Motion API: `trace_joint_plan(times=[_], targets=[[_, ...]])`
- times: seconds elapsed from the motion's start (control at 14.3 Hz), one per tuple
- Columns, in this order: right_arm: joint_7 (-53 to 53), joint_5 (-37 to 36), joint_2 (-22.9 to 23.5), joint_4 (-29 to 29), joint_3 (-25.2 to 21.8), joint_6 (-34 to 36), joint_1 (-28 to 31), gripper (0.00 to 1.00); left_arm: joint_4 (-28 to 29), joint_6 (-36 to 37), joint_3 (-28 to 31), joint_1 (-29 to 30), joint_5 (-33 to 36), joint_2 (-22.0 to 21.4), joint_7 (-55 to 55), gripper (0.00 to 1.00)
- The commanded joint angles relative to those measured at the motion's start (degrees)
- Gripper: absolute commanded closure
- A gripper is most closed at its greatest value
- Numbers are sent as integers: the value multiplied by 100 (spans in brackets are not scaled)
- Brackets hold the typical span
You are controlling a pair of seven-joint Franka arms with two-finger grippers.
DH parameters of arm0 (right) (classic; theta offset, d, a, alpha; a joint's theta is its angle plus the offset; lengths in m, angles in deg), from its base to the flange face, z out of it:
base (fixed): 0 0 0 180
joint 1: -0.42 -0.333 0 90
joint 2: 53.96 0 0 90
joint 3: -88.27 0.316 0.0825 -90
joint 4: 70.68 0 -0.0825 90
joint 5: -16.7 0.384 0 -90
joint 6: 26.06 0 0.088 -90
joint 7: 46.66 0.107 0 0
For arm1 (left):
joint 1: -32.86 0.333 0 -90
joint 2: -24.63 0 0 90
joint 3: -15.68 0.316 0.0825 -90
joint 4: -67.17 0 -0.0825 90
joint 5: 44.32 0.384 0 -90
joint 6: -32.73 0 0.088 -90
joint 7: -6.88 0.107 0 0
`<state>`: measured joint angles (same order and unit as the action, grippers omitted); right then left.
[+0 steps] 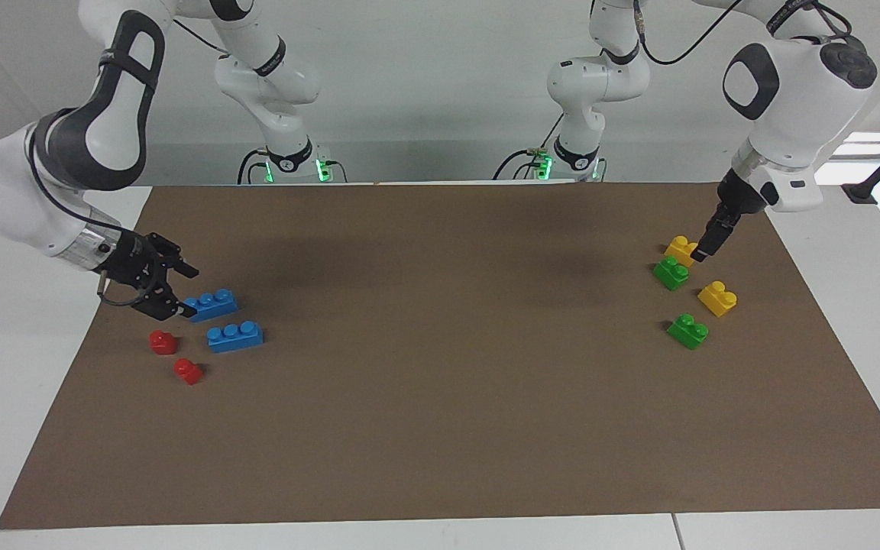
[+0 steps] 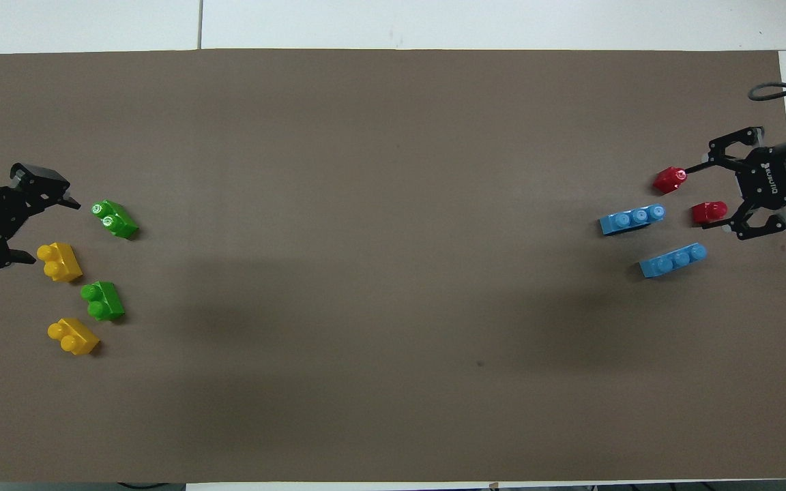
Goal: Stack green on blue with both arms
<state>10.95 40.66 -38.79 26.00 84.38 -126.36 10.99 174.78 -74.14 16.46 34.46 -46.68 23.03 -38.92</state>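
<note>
Now both open and empty: left gripper (image 2: pixel 41 228) just beside the green brick (image 2: pixel 114 219) farther from the robots, right gripper (image 1: pixel 180 290) at the end of the nearer blue brick (image 1: pixel 211 304), lengthwise along the table.

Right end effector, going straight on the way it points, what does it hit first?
Probably one of the red or blue bricks; the right end effector points steeply down towards them, though its height is unclear.

Two red bricks (image 1: pixel 176 356), two yellow bricks (image 1: pixel 700 275), apparently loose on brown mat (image 1: pixel 440 428)
</note>
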Motion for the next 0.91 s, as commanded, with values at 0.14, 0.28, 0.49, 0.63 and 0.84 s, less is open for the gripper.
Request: trace_joint_plan(times=[0.14,0.28,0.49,0.63,0.84], targets=[[49,127,302,18,55,-166,147,12,58,-738,-26,236,-45,545,-386,0],[-134,126,478,0,55,-183,138,12,67,-1054,-26,306,-45,783,-386,0],[-469,118,706,18,47,-411,103,11,67,-1397,-26,333,-27,1126,-377,0],[-487,118,812,35,55,-639,42,11,67,-1643,-26,333,-36,1284,-377,0],[-601,118,839,228,99,-938,15,11,5,-1802,-26,324,-10,1609,-368,0]])
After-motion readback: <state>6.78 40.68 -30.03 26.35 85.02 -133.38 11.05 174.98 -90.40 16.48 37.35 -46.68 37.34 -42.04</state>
